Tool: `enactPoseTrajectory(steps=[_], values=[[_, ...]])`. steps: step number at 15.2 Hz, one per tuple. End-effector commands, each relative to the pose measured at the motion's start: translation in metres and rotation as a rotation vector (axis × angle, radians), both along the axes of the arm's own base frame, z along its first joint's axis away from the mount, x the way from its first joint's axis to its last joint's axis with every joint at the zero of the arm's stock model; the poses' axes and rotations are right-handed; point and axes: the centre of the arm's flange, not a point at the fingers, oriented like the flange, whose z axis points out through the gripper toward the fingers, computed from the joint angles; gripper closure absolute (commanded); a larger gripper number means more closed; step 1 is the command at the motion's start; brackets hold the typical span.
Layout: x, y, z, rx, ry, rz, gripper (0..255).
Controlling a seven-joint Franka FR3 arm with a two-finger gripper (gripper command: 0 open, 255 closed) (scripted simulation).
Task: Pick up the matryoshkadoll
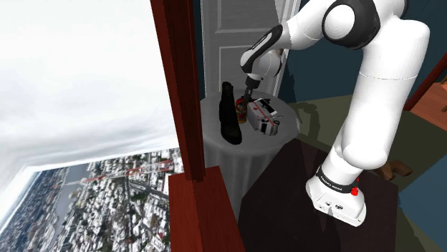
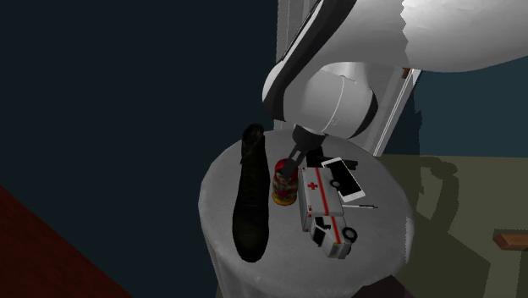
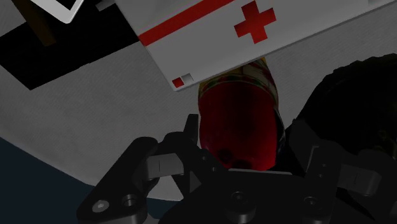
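At the shoulder view's left a window looks out on a city, edged by a red-brown frame (image 1: 183,93). Right of it stands a round grey table (image 1: 215,152) bearing, from left to right, a black boot (image 1: 229,114), the matryoshka doll (image 1: 242,112) and a toy ambulance (image 1: 266,114). The doll, red with yellow and green painting, stands upright near the middle of the tabletop, just beside the boot and touching or nearly touching the ambulance.

The white arm (image 1: 380,79) rises from the dark stand (image 1: 286,207) at the lower right, bends over at the top and reaches left and down. The gripper (image 1: 247,91) points down onto the doll's head. In the wrist view the doll (image 3: 238,121) lies right ahead of the hand, but whether the gripper clasps it cannot be told.

The ambulance (image 3: 242,38) carries a red cross and a red stripe on its white side.
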Motion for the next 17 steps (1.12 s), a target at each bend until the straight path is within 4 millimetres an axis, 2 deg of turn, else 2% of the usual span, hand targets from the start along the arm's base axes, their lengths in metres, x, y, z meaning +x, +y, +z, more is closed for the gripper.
enactPoseTrajectory(steps=[1,9,17], values=[[0.0,0.0,-0.002,0.0,0.001,0.0,255],[0.0,0.0,-0.002,0.0,0.001,0.0,255],[0.0,0.0,0.04,0.0,0.001,0.0,255]])
